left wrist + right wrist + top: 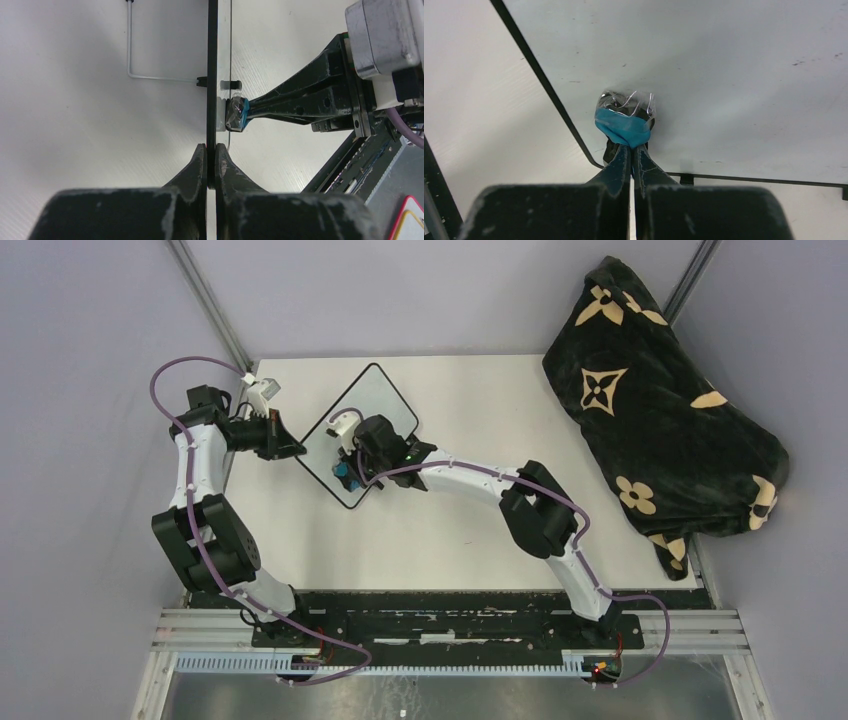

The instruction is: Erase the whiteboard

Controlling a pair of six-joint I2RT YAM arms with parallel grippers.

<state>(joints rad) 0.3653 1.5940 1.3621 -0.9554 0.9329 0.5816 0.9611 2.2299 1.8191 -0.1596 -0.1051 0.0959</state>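
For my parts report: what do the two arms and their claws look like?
The left arm and right arm both have white links between bulky black joint blocks, and a purple cable runs along each. The left claw and right claw each have two black tapering fingers, scuffed with pale marks.

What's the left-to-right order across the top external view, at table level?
Order: left gripper → whiteboard → right arm's elbow → black patterned blanket. The right gripper and its blue eraser overlap the board, so they are skipped.
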